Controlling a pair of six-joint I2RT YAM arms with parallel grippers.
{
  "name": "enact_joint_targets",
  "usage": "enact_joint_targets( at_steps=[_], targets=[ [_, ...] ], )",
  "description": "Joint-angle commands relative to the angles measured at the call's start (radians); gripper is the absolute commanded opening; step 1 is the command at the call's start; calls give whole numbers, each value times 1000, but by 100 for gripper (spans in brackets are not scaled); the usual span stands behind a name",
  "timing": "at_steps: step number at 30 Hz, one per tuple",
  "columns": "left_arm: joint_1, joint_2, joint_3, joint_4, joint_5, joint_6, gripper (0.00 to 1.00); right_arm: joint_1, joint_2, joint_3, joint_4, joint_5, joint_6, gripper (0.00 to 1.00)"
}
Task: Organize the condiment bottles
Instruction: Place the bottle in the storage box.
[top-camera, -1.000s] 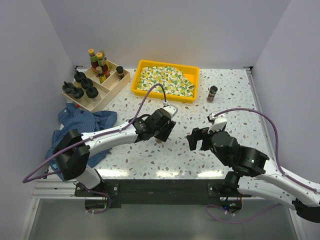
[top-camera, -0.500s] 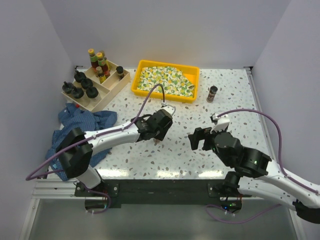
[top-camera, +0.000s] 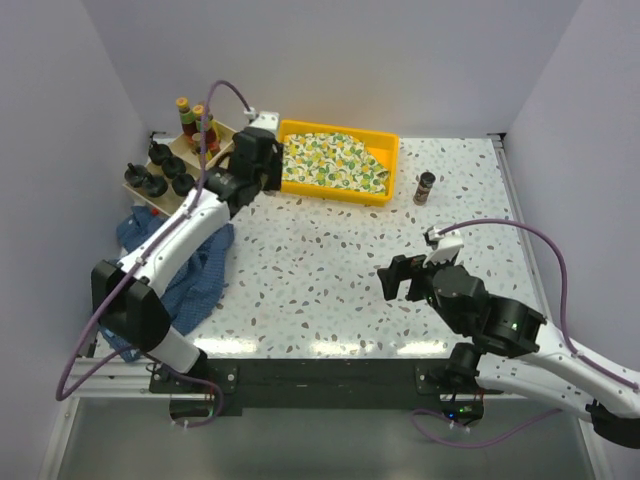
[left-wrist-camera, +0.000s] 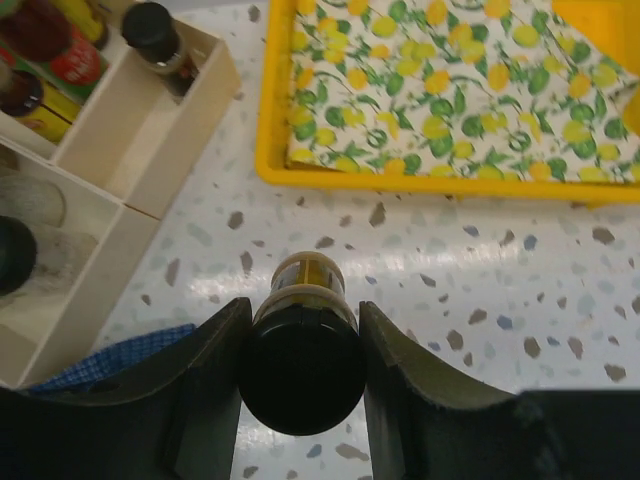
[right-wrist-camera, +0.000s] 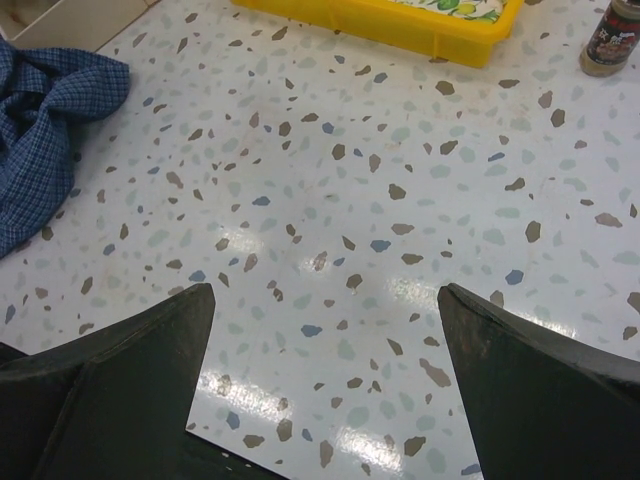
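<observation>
Sitting clamped inside the left hand (left-wrist-camera: 302, 318) is one spice jar (left-wrist-camera: 300, 375).

text: none legible | sauce bottle (left-wrist-camera: 72, 63) red label: white print, blurred; spice jar (right-wrist-camera: 608, 40) label: too small

Right wrist view's top edge crops the spice jar (right-wrist-camera: 608, 40)

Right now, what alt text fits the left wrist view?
The left gripper grips a dark-capped spice jar by its sides over the speckled table. Ahead are a wooden divided box holding bottles, left, and a yellow tray with lemon-print cloth, right; blue cloth shows lower left.
</observation>
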Motion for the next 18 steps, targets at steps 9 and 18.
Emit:
enact_joint_targets(
  at_steps=[9,18],
  targets=[
    [365,316,446,30,174,110,0,2,-43,33,-57,13,43,99],
    [415,459,509,94,184,151,0,0,-51,58,-90,31,55,99]
  ],
)
